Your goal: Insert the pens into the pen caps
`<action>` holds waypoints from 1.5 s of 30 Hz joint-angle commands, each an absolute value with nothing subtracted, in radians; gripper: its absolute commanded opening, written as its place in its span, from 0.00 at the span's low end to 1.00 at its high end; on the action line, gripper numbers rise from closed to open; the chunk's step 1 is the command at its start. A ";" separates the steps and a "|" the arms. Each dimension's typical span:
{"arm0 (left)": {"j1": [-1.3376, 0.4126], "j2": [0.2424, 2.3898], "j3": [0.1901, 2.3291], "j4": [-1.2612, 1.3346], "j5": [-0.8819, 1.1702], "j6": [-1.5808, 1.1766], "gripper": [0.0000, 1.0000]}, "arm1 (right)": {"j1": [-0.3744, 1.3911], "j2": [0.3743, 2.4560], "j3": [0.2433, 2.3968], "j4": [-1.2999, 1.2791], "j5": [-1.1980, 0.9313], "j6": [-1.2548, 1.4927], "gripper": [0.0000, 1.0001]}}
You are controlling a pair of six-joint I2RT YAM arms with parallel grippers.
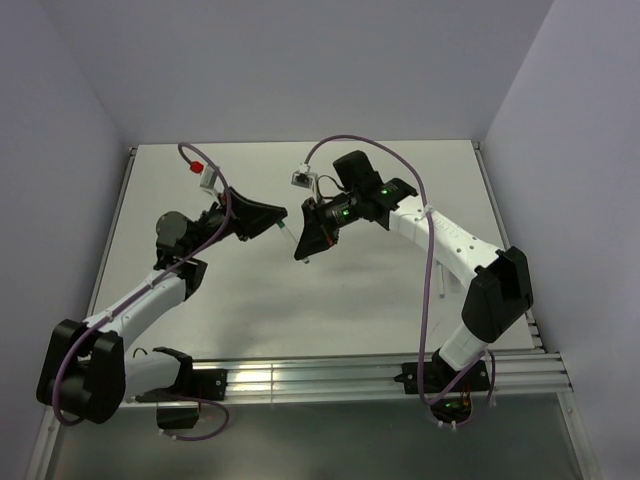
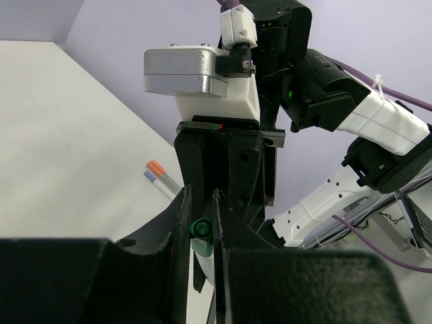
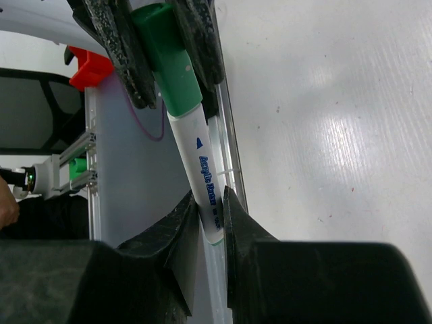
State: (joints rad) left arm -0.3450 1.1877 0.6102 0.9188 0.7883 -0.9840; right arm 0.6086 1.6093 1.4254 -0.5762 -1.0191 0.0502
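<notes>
In the top view my two grippers meet tip to tip above the middle of the table. The left gripper [image 1: 274,222] [image 2: 201,206] is shut on the dark green pen cap [image 2: 200,229] [image 3: 167,64]. The right gripper [image 1: 304,240] [image 3: 209,202] is shut on a white pen [image 3: 202,172] with blue lettering. The pen's end sits inside the green cap, and pen and cap run in one straight line between the two grippers. Two more pens [image 2: 159,177] lie side by side on the table, one with an orange end and one with a blue end.
The white table [image 1: 414,176] is walled by pale panels at the back and on both sides. An aluminium rail [image 1: 380,375] runs along the near edge between the arm bases. Purple cables [image 1: 430,290] loop over both arms. A small red piece [image 1: 196,167] hangs on the left arm's cable.
</notes>
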 commanded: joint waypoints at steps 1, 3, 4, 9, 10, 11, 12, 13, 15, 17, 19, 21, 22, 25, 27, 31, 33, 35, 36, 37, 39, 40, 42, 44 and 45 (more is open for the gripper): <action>-0.479 1.181 0.508 0.863 1.278 -1.086 0.00 | 0.535 1.586 1.608 -0.143 -0.856 0.074 0.00; -0.489 1.180 0.503 0.870 1.273 -1.089 0.00 | 0.535 1.594 1.621 -0.134 -0.844 0.072 0.00; -0.500 1.178 0.497 0.873 1.273 -1.092 0.00 | 0.535 1.595 1.626 -0.132 -0.841 0.072 0.00; -0.525 1.170 0.491 0.884 1.270 -1.101 0.00 | 0.535 1.611 1.652 -0.132 -0.830 0.063 0.00; -0.529 1.170 0.488 0.893 1.267 -1.106 0.00 | 0.535 1.611 1.655 -0.132 -0.831 0.061 0.00; -0.529 1.170 0.486 0.896 1.264 -1.114 0.00 | 0.535 1.615 1.657 -0.132 -0.834 0.064 0.00; -0.529 1.170 0.485 0.900 1.261 -1.117 0.00 | 0.535 1.617 1.658 -0.130 -0.834 0.064 0.00; -0.531 1.170 0.480 0.914 1.253 -1.121 0.00 | 0.534 1.618 1.660 -0.130 -0.838 0.069 0.00; -0.532 1.170 0.477 0.919 1.247 -1.129 0.00 | 0.535 1.618 1.660 -0.123 -0.842 0.071 0.00; -0.532 1.177 0.472 0.926 1.236 -1.144 0.00 | 0.537 1.620 1.660 -0.121 -0.845 0.074 0.00; -0.532 1.183 0.466 0.949 1.233 -1.161 0.00 | 0.537 1.618 1.663 -0.120 -0.845 0.074 0.00; -0.534 1.186 0.468 0.950 1.235 -1.163 0.00 | 0.538 1.615 1.660 -0.121 -0.848 0.074 0.00; -0.534 1.186 0.471 0.930 1.235 -1.157 0.00 | 0.538 1.611 1.658 -0.121 -0.851 0.074 0.00; -0.528 1.183 0.497 0.879 1.229 -1.118 0.00 | 0.538 1.603 1.635 -0.120 -0.862 0.084 0.00; -0.503 1.190 0.515 0.858 1.221 -1.106 0.00 | 0.540 1.591 1.612 -0.118 -0.874 0.090 0.00; -0.454 1.239 0.574 0.827 1.268 -1.086 0.00 | 0.546 1.568 1.566 -0.117 -0.897 0.097 0.00; -0.446 1.258 0.607 0.822 1.298 -1.086 0.00 | 0.548 1.560 1.542 -0.117 -0.899 0.097 0.00; -0.446 1.273 0.624 0.804 1.331 -1.069 0.00 | 0.546 1.552 1.532 -0.118 -0.896 0.092 0.00; -0.448 1.276 0.644 0.781 1.342 -1.049 0.00 | 0.546 1.549 1.526 -0.120 -0.890 0.091 0.00; -0.448 1.284 0.661 0.681 1.365 -0.976 0.00 | 0.546 1.549 1.525 -0.118 -0.885 0.089 0.00; -0.448 1.281 0.702 0.486 1.367 -0.881 0.00 | 0.546 1.551 1.526 -0.120 -0.879 0.086 0.00; -0.446 1.266 0.712 0.435 1.361 -0.797 0.00 | 0.546 1.551 1.526 -0.120 -0.879 0.086 0.00; -0.448 1.237 0.724 0.373 1.336 -0.758 0.00 | 0.546 1.554 1.528 -0.120 -0.877 0.089 0.00; -0.445 1.226 0.723 0.390 1.316 -0.770 0.00 | 0.546 1.557 1.528 -0.118 -0.882 0.095 0.00; -0.445 1.223 0.716 0.415 1.310 -0.781 0.00 | 0.546 1.560 1.525 -0.118 -0.885 0.101 0.00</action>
